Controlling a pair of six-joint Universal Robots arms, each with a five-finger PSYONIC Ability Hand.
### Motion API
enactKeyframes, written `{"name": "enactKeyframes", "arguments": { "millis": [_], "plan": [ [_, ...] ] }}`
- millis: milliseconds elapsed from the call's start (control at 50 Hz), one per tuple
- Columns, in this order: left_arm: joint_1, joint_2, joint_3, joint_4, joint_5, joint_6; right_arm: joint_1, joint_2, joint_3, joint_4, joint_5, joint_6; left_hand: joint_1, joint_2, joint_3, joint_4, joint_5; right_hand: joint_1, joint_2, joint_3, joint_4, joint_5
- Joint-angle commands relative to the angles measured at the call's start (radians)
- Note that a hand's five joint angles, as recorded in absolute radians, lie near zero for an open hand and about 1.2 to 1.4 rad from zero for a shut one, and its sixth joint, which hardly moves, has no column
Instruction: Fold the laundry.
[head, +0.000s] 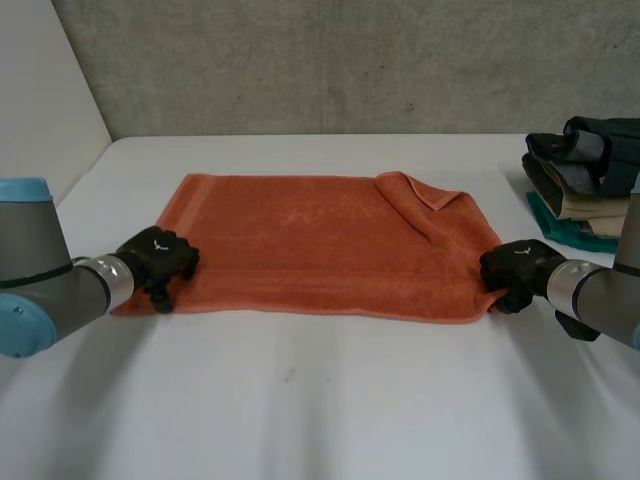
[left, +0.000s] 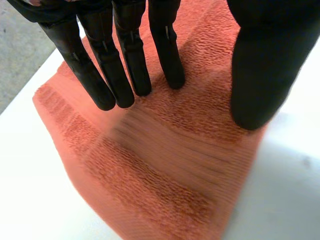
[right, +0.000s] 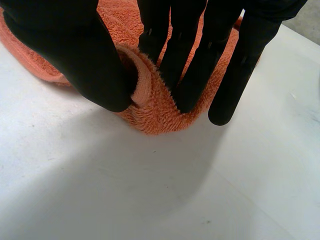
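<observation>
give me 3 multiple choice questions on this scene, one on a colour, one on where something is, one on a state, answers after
1. What colour is the towel?
A. blue
B. orange
C. white

2. Where is the pile of folded clothes?
A. on top of the towel
B. on the table, beyond the right hand
C. in a basket

3. What is the right hand doing?
A. pinching the towel's near right corner
B. lying flat on the table, apart from the towel
C. holding a folded shirt in the air

Answers:
1 B: the cloth spread on the table is orange in all three views.
2 B: the head view shows the pile at the table's edge, past that hand.
3 A: the right wrist view shows the corner bunched between the thumb and the fingers.
</observation>
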Motion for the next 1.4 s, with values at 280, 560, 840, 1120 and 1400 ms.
{"name": "enactKeyframes", "arguments": {
  "millis": [280, 560, 840, 1120, 1400],
  "plan": [
    [-0.023, -0.045, 0.069, 0.037, -0.026, -0.005, 0.001, -0.032, 0.017, 0.009, -0.015, 0.001, 0.616, 0.632, 0.635, 0.634, 0.638, 0.282, 0.223, 0.214, 0.204, 0.232],
    [0.006, 0.115, -0.052, -0.104, 0.085, -0.066, -0.007, -0.04, 0.027, 0.021, -0.026, -0.005, -0.232, -0.217, -0.213, -0.214, -0.211, 0.282, 0.223, 0.214, 0.204, 0.232],
    [-0.04, 0.024, -0.02, -0.049, 0.026, -0.065, -0.002, -0.029, 0.029, 0.02, -0.026, -0.014, -0.083, -0.067, -0.063, -0.064, -0.061, 0.282, 0.223, 0.214, 0.204, 0.232],
    [-0.087, -0.04, 0.069, -0.012, -0.027, -0.063, -0.008, -0.035, 0.038, 0.014, -0.028, -0.014, 0.275, 0.291, 0.294, 0.293, 0.297, 0.282, 0.223, 0.214, 0.204, 0.232],
    [-0.083, 0.019, 0.043, -0.017, -0.05, -0.108, -0.008, -0.087, 0.044, 0.096, -0.057, -0.034, 0.689, 0.705, 0.708, 0.707, 0.711, 0.282, 0.223, 0.214, 0.204, 0.232]
  ]
}}
